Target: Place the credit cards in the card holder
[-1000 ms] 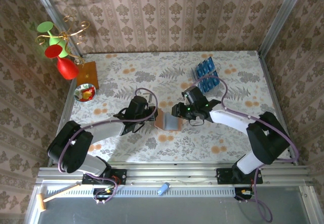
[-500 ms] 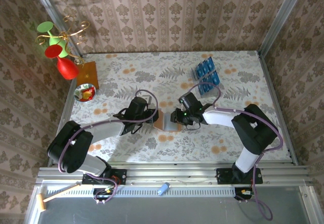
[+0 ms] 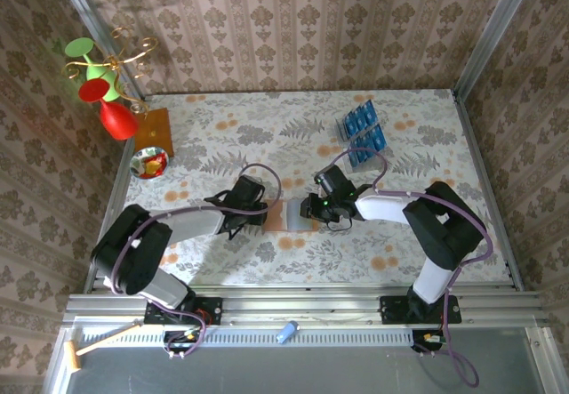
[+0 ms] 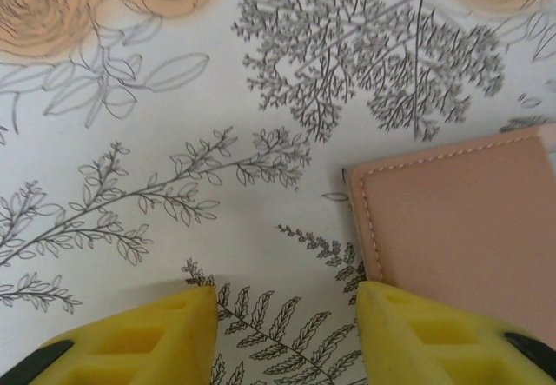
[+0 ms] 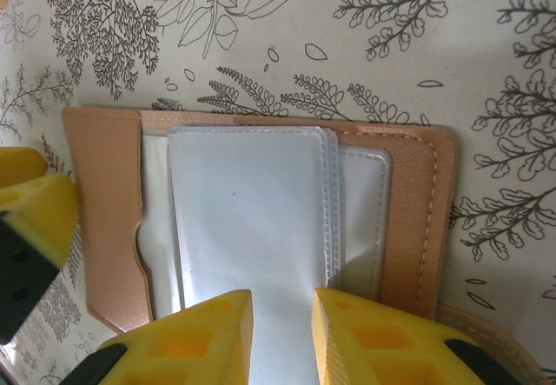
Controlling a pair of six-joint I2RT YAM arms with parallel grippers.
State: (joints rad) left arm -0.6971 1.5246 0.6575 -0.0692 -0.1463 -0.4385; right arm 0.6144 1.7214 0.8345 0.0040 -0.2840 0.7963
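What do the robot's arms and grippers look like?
The left arm and right arm have pale grey links between bulky black joints, and a thin purple cable loops along each. The left gripper and right gripper carry blocky yellow fingers with recessed triangular pockets and black inserts.

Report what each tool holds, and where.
Left tool holds nothing, open beside the card holder. Right tool straddles its clear sleeve; a grip cannot be told.

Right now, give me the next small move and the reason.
Probably lift the right end effector away from the card holder toward the credit cards: the holder lies open, its sleeves look empty, and the cards stand well away from it.
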